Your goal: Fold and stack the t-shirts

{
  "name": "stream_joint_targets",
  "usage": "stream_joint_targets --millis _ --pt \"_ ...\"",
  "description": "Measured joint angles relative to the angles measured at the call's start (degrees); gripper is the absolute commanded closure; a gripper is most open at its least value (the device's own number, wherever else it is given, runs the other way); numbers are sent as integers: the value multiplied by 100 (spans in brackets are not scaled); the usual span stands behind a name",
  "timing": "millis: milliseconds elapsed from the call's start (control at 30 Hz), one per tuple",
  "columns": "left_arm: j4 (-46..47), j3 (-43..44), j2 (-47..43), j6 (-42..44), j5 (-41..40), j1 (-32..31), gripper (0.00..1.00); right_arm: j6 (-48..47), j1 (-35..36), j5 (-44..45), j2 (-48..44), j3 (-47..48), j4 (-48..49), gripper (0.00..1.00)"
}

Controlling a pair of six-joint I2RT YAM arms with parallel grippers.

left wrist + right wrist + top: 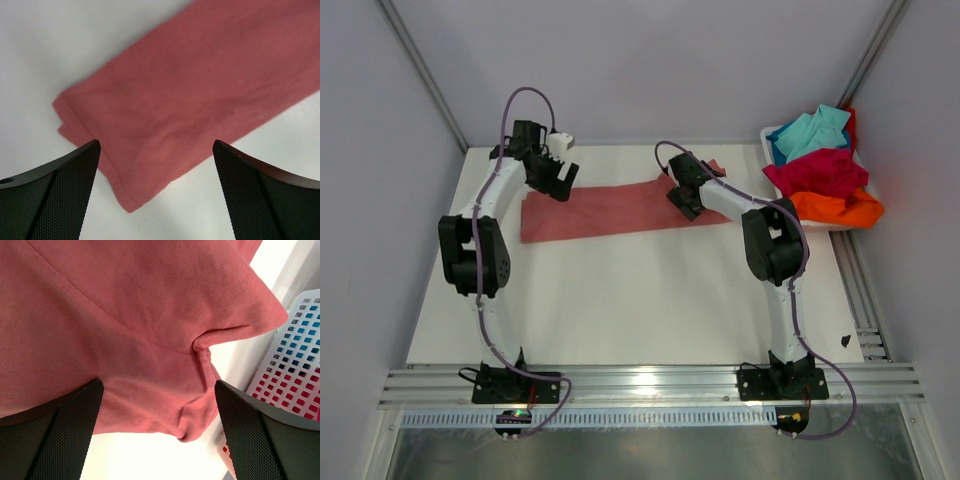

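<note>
At the far side of the table, the top view shows the salmon-pink t-shirt lying as a long flat band. The left gripper is over its left end and the right gripper over its right end. The turquoise t-shirt, crimson t-shirt and orange t-shirt are heaped in the white tub at the far right corner. The right arm covers most of that end of the band. In the left wrist view the jaws stand wide apart with nothing between them, above a neat, layered end of the cloth. In the right wrist view the jaws are likewise spread and empty, over a rumpled end where a sleeve-like flap juts toward the tub. The next fold likely brings one end over the other. It would go best if the flap were tucked in first, all layers pinched at the corners, and the edges kept in line. No label shows, and it is unclear which end is the collar.
</note>
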Motion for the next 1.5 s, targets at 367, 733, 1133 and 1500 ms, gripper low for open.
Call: stream_joint_targets --millis 367,733,1133,1500 --pt "-1458 874 1110 210 1545 0 4 -2 0 15 0 98 -306 3" --pt "-1908 1246 1757 345 879 0 4 -114 0 459 0 155 -787 3" --pt "-1991 957 1707 616 297 -33 4 -221 0 1029 586 866 -986 2" --pt "-1851 330 1333 595 380 -39 3 -197 -149 1182 817 1215 -999 2"
